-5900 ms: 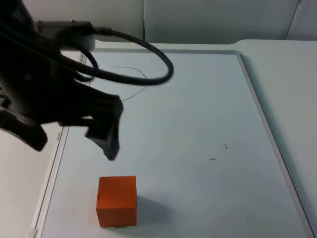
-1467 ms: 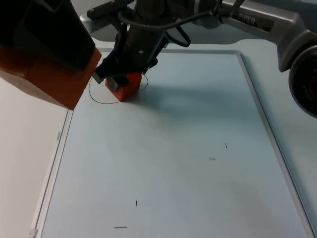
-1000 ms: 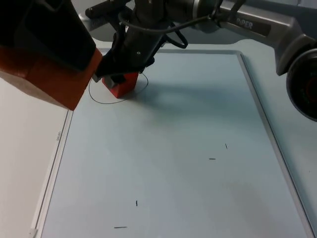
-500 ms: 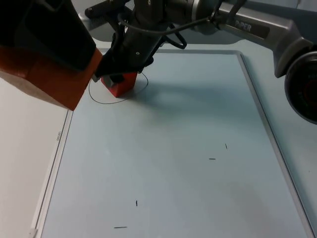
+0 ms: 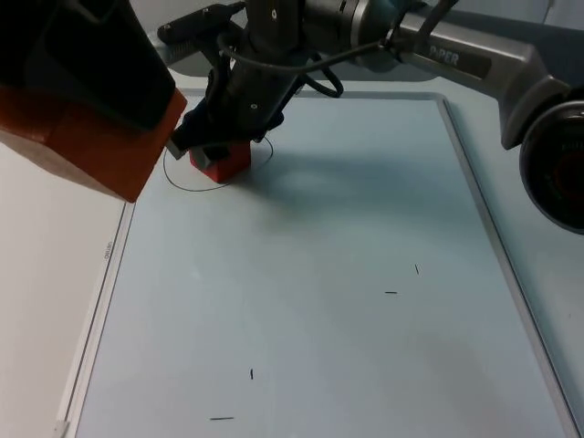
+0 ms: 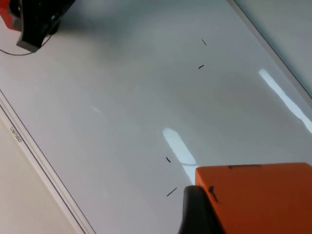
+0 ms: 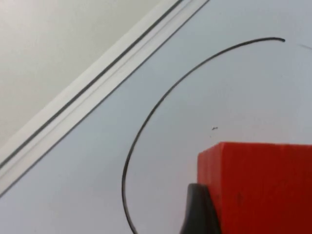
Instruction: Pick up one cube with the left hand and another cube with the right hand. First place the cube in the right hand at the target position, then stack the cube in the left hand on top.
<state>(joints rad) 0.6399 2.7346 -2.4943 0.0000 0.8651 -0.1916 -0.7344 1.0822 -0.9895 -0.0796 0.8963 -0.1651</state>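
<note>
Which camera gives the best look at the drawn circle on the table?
The right wrist view: the circle curves clearly beside the red cube. The top view shows it partly hidden under the right gripper; the left wrist view, just a sliver.

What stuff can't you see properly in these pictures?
- Red cube: top view, upper part hidden by the right gripper; right wrist view, cut by the edge.
- Orange cube: held by the left gripper, cut by the edge.
- Drawn circle: partly covered.

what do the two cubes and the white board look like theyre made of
Red cube, in the right gripper: matte, opaque, sharp-edged, probably painted wood or plastic. Orange cube, in the left gripper: same look, with small dark specks. Board: glossy, reflects lights, metal-looking rim; likely a whiteboard.
</note>
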